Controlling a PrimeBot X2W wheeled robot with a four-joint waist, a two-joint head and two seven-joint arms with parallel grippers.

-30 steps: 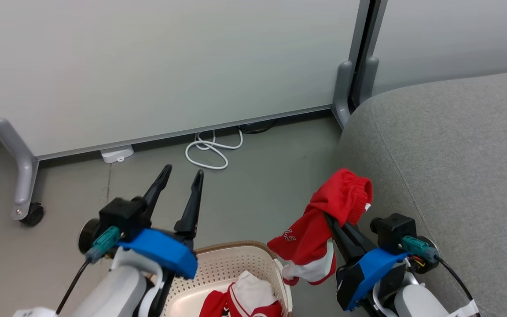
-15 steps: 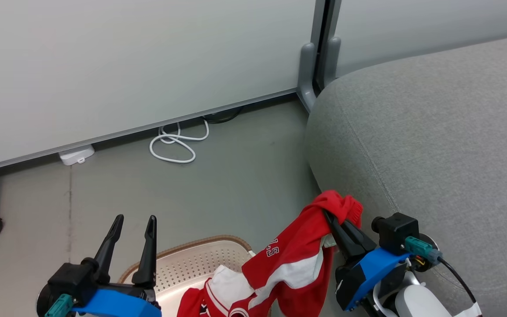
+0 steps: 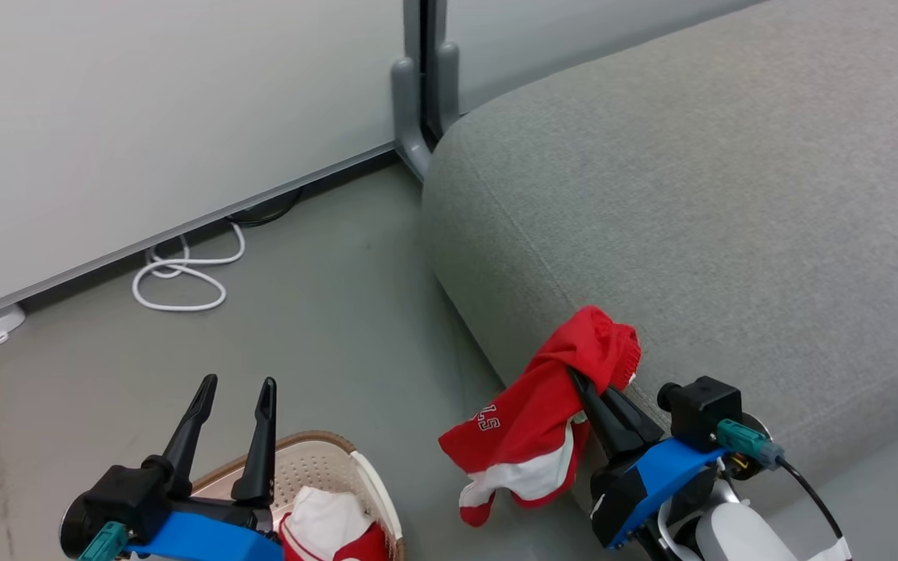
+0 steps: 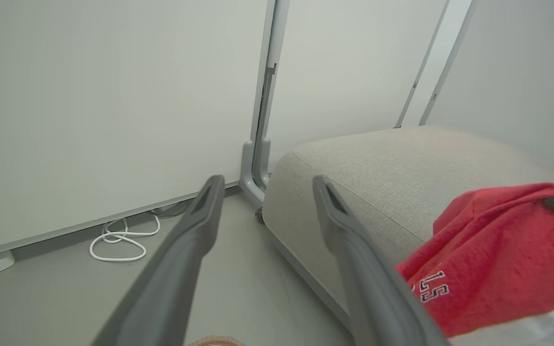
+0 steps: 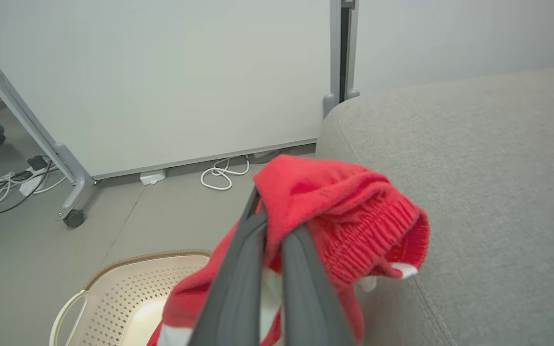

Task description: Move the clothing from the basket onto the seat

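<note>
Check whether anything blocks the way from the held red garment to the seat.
Nothing visible does. The right gripper, shut on the red garment, holds it at the front edge of the seat, and the grey cushion surface just beyond it is bare.

The seat (image 3: 730,195) was covered in grey woven cloth, matt and faintly rough, with stitched seams. Against the seat's front edge, the clothing (image 3: 527,421) was soft red cloth with smoother white panels and a ribbed knit band. Left of the seat, the basket (image 3: 305,467) was smooth cream plastic, perforated, with a brown woven-look rim. The floor (image 3: 340,312) beside the seat was smooth, matt grey. The left pincer (image 3: 237,383) and right pincer (image 3: 578,382) had fingers (image 3: 260,436) of dark matt plastic.
</note>
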